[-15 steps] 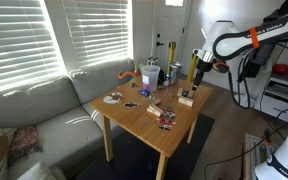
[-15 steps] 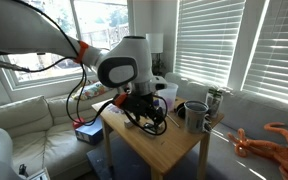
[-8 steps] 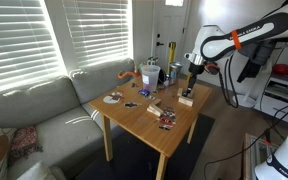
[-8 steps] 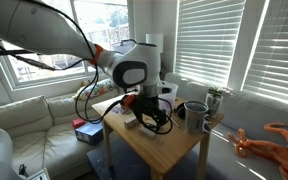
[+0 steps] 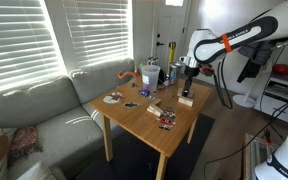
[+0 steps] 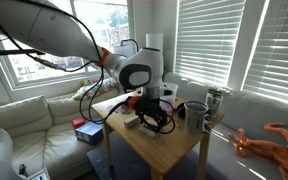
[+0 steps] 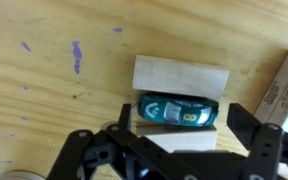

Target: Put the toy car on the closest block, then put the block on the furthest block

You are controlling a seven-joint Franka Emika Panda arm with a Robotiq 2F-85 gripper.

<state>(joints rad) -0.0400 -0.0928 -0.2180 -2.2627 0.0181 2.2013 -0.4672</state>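
Observation:
In the wrist view a teal toy car [image 7: 177,110] sits upright between two pale wooden blocks [image 7: 181,76] on the wooden table [image 7: 54,100]. My gripper [image 7: 184,122] is open just above them. Its two black fingers [image 7: 250,124] stand left and right of the car with a gap on each side. A third block [image 7: 285,84] with a printed label lies at the right edge. In an exterior view my gripper [image 5: 186,86] hangs over the blocks [image 5: 185,99] near the table's far end. It also shows in an exterior view [image 6: 150,112]; the car is too small to make out there.
Another wooden block [image 5: 155,106] and a small cluster of toys [image 5: 167,120] lie mid-table. Cups and bottles [image 5: 150,74] stand at the back, with an orange toy [image 5: 124,75] and a dark disc [image 5: 113,98] nearby. A grey sofa [image 5: 44,110] flanks the table.
The arm has swung left and lower in the exterior view, bringing the gripper down close over the blocks at the table's far end.

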